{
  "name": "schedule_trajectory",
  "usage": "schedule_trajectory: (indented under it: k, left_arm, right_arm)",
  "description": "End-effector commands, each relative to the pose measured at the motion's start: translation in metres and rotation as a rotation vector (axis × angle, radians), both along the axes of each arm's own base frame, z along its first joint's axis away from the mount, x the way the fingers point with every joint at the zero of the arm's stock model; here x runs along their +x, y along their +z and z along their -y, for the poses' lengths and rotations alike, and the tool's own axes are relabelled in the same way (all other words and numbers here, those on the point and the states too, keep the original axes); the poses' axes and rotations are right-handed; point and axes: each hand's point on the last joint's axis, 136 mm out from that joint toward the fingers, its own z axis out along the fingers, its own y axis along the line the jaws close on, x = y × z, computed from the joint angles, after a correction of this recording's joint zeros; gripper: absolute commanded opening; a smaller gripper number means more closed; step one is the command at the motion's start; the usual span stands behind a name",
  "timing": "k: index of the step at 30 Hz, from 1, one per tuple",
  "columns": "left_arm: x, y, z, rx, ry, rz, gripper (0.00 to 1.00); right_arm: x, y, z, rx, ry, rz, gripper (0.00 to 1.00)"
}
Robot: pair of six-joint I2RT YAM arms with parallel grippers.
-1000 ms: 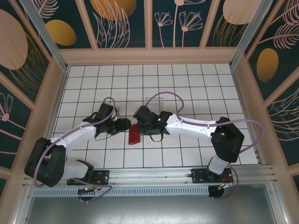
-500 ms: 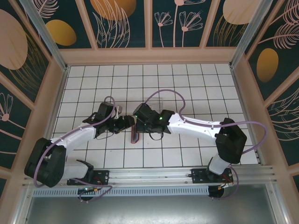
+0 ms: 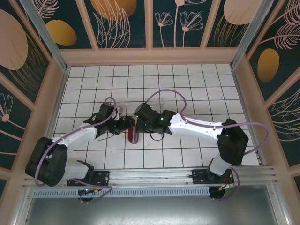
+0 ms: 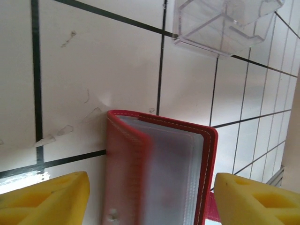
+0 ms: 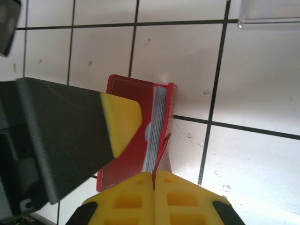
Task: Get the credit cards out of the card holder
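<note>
- White tiled table (image 3: pixel 197 154) with a black grid stretches away from the near edge, and both arms reach in toward its middle.
- Between the two grippers stands the card holder (image 3: pixel 132 135), a narrow red strip when seen from above. A second ago it lay flat as a broad red rectangle; since then it has been tipped up onto its edge.
- The right gripper (image 5: pixel 153 187) is pinched closed on the little red closing tab (image 5: pixel 165 152), its yellow pads pressed together. That grip seems to be what keeps the holder upright.
- The left gripper (image 4: pixel 150 197) has come in closer and straddles the holder with its jaws spread wide, one pad on each side, gripping nothing.
- The covers have parted a little, so the clear sleeves (image 4: pixel 171 168) inside show. The credit cards appear to be still within them, though I cannot tell single cards apart.
- As I judge it, the lifting is preparation. With the pockets exposed and the holder steadied, a card edge could be pinched next, but no card is out yet.
- A clear plastic box (image 4: pixel 220 18) sits just beyond, apart from the holder.
- Dark panels (image 3: pixel 122 23) painted with leaves close off the far side.
</note>
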Motion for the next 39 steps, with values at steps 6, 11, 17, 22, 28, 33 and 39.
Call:
schedule_trajectory:
  k: [6, 11, 17, 22, 28, 33, 39]
  left_arm:
    - [-0.005, -0.003, 0.009, -0.068, -0.019, -0.009, 0.73]
    - [-0.007, -0.007, 0.009, -0.068, -0.016, -0.017, 0.73]
    - [-0.001, -0.012, 0.000, 0.013, 0.003, -0.013, 0.70]
    - [0.004, -0.012, -0.010, 0.091, 0.022, -0.004, 0.68]
    - [0.005, -0.011, -0.010, 0.102, 0.010, -0.005, 0.65]
    - [0.008, -0.008, -0.007, 0.095, 0.005, 0.000, 0.64]
    - [0.010, -0.005, -0.002, 0.080, -0.009, -0.006, 0.63]
  right_arm:
    - [0.009, 0.040, -0.017, 0.102, 0.032, 0.084, 0.00]
    - [0.009, 0.034, -0.012, 0.081, 0.018, 0.078, 0.00]
    - [0.010, 0.026, 0.008, 0.008, -0.021, 0.078, 0.00]
    - [0.010, 0.005, 0.041, -0.089, -0.076, 0.055, 0.00]
    - [0.011, -0.020, 0.087, -0.152, -0.150, 0.020, 0.00]
    - [0.008, -0.039, 0.120, -0.181, -0.178, -0.010, 0.00]
    - [0.002, -0.061, 0.160, -0.219, -0.222, -0.060, 0.00]
